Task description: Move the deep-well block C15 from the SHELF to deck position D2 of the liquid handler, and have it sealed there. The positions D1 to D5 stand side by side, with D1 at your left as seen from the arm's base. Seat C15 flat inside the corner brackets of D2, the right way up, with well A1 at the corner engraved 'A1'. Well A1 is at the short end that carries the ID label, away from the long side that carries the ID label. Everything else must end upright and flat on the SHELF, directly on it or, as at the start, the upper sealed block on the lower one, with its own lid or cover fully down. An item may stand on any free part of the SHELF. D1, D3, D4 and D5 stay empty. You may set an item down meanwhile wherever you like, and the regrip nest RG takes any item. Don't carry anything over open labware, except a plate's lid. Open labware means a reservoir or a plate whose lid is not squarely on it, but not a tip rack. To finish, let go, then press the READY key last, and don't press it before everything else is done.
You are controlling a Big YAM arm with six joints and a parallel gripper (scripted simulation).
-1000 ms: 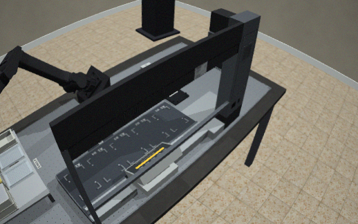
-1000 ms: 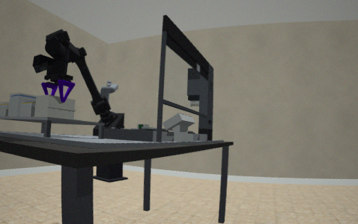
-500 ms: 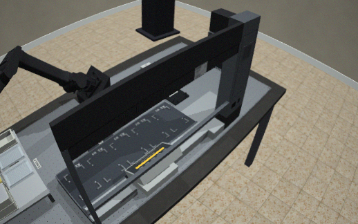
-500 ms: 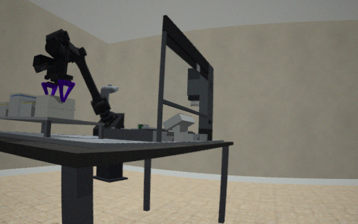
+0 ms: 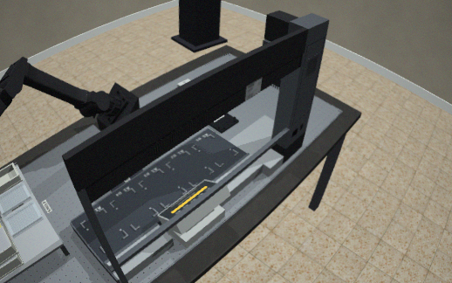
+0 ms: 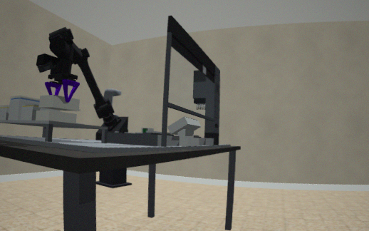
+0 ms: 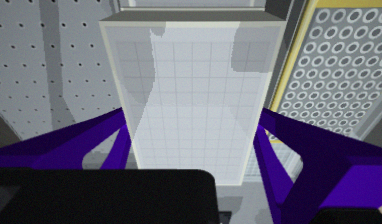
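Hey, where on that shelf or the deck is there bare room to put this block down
The gripper is shut on the sealed block. The shelf shows a bare strip along its deck-side edge; its far side is crowded with the tip rack and other plates. On the liquid-handler deck, all the bracketed positions look bare, under the gantry beam.
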